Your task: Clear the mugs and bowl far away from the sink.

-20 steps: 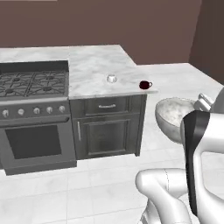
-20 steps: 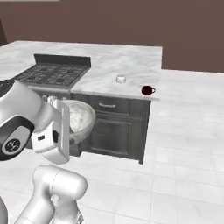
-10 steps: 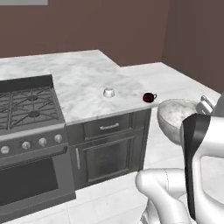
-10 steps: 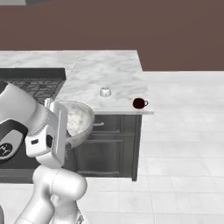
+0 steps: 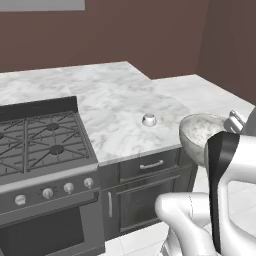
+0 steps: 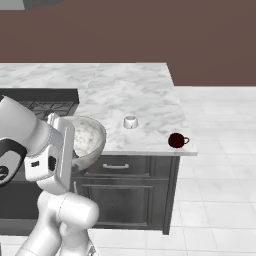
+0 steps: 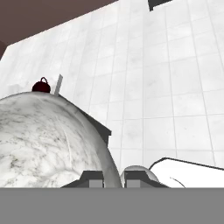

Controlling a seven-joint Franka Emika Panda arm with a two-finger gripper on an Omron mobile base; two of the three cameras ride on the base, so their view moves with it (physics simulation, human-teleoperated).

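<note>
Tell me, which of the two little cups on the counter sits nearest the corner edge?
The dark red cup, by the counter's front corner. The pale cup stands further in on the marble.

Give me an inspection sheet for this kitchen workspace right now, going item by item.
Surface: marble counter beside a gas stove, over dark cabinets.
Job's things: speckled bowl held off the counter, in front of the cabinets; pale mug standing on the counter; dark red mug near the counter's front corner; sink: nothing seen.
Clutter: nothing seen.
Grippers: gripper shut on the bowl's rim, one finger on each side of the wall.
Cables: nothing seen.
Surroundings: white tiled floor, brown wall.
</note>
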